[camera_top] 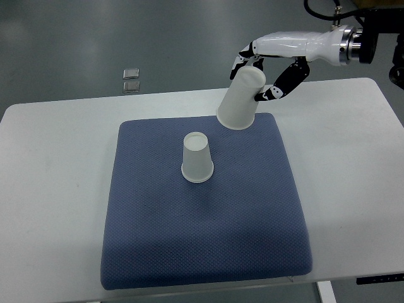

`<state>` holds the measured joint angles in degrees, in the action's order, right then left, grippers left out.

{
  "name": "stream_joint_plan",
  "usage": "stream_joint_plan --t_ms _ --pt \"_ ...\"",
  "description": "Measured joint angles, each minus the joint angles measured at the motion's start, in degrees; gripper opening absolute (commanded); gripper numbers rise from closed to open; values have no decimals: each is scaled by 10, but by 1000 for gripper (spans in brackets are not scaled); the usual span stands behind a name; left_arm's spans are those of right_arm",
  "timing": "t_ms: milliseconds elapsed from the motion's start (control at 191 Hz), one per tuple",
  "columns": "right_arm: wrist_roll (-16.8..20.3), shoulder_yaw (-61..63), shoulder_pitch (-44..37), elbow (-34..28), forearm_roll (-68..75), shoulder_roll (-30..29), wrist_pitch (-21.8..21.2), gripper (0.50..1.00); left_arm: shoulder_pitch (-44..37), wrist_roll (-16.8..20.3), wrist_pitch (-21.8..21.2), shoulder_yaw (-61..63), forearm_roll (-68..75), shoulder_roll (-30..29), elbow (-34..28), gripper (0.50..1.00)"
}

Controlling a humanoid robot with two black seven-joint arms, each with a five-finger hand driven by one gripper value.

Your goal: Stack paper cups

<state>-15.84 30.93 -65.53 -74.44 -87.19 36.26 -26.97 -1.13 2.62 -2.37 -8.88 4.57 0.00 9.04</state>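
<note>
right hand [270, 71] closed around held cup [240, 99], tilted, lifted | paper cups counted: 2 | second cup [197, 157] inverted on blue mat [208, 240], below-left of hand

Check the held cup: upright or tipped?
Tipped, upside down. The held cup leans in the right hand, its wide mouth lowest, above the blue mat.

Bright, even overhead light; faint soft shadows on the blue mat [208, 240]; white tabletop [57, 189] slightly washed out; focus sharp.
</note>
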Motion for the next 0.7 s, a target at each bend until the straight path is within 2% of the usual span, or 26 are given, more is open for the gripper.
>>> stream_joint_plan --t_ms 252,702 --pt "30 0 0 2 -6 -70 -5 500 0 0 0 0 0 0 0 1000" --pt "62 -2 6 4 -43 -115 -8 500 0 0 0 0 0 0 0 1000"
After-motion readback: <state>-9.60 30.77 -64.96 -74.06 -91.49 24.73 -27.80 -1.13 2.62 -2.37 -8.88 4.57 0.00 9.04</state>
